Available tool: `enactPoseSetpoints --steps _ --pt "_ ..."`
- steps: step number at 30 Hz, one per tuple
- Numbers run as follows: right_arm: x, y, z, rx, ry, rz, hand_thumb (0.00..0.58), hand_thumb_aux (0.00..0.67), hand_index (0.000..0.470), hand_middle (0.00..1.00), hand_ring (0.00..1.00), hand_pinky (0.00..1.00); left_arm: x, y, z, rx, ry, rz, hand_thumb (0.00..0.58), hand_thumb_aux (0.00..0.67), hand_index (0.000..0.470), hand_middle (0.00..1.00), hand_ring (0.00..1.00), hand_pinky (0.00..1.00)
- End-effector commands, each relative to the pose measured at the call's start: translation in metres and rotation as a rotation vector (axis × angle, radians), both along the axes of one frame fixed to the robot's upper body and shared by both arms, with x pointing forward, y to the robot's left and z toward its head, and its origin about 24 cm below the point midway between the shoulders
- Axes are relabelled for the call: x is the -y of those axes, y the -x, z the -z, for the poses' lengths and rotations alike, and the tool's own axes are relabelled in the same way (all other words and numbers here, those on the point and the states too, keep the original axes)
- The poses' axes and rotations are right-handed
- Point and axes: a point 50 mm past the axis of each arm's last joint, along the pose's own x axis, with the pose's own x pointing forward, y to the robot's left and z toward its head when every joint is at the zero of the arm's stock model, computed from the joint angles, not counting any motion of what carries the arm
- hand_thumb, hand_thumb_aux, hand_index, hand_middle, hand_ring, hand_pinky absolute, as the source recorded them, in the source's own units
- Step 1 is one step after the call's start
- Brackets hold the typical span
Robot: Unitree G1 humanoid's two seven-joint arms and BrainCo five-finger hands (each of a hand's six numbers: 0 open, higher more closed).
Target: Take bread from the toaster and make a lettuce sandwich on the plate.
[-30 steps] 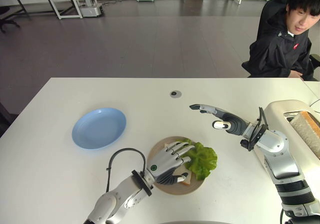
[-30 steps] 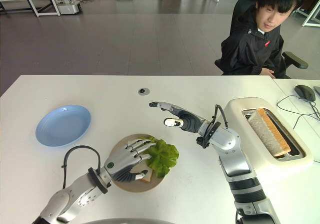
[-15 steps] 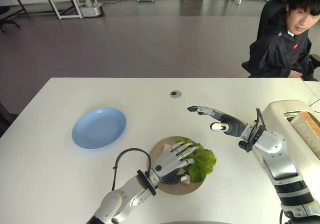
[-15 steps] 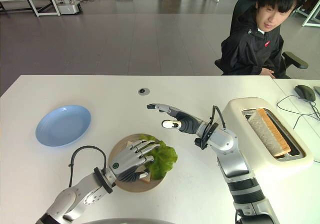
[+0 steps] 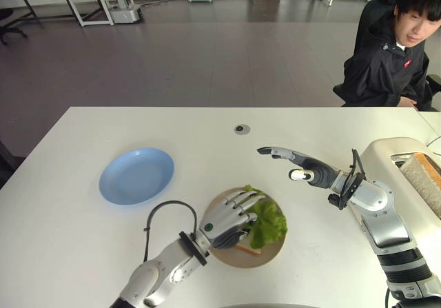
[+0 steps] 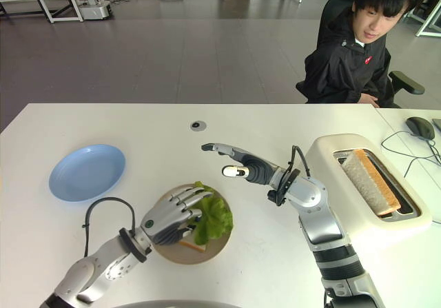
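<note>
Nudges lettuce (image 5: 270, 224) with open fingers of left hand (image 5: 226, 220), above bread slice (image 5: 247, 250) on brown plate (image 5: 273, 251), for layering. Holds right hand (image 5: 304, 169) flat, fingers extended and empty, near toaster (image 6: 324, 153), likely ready for second slice (image 6: 371, 182).

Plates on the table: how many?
2. A round light-blue plate lies toward the robot's left; a round tan plate near the middle carries a bread slice and green lettuce under the left hand.

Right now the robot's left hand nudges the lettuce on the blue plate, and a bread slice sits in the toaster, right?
No: the left eye view shows the left hand nudging the lettuce on the brown plate, not the blue plate.
</note>
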Motion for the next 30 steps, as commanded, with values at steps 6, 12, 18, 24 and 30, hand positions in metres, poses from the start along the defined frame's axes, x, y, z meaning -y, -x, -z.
enactPoseSetpoints --steps 6,12,18,24,30 --pt "0.000 -0.001 0.001 -0.012 0.018 -0.011 0.000 0.000 0.000 0.00 0.00 0.00 -0.021 0.005 -0.008 -0.019 0.001 -0.056 0.580 0.670 0.470 0.00 0.00 0.00" --pt "0.000 -0.001 0.001 -0.016 0.022 -0.017 0.000 0.000 0.000 0.00 0.00 0.00 -0.017 0.010 -0.003 -0.048 0.013 -0.044 0.528 0.470 0.330 0.00 0.00 0.00" --pt "0.000 -0.001 0.002 -0.016 0.025 -0.019 0.000 0.000 0.000 0.00 0.00 0.00 -0.020 0.014 -0.004 -0.046 0.005 -0.041 0.484 0.397 0.278 0.00 0.00 0.00" --pt "-0.001 -0.001 0.002 -0.016 0.028 -0.023 0.000 0.000 0.000 0.00 0.00 0.00 -0.025 0.015 -0.009 -0.021 -0.010 -0.050 0.434 0.334 0.234 0.00 0.00 0.00" --pt "0.005 -0.004 -0.003 0.015 0.034 0.003 0.000 0.000 0.000 0.00 0.00 0.00 -0.056 0.009 -0.037 0.097 -0.044 -0.097 0.371 0.268 0.188 0.00 0.00 0.00"
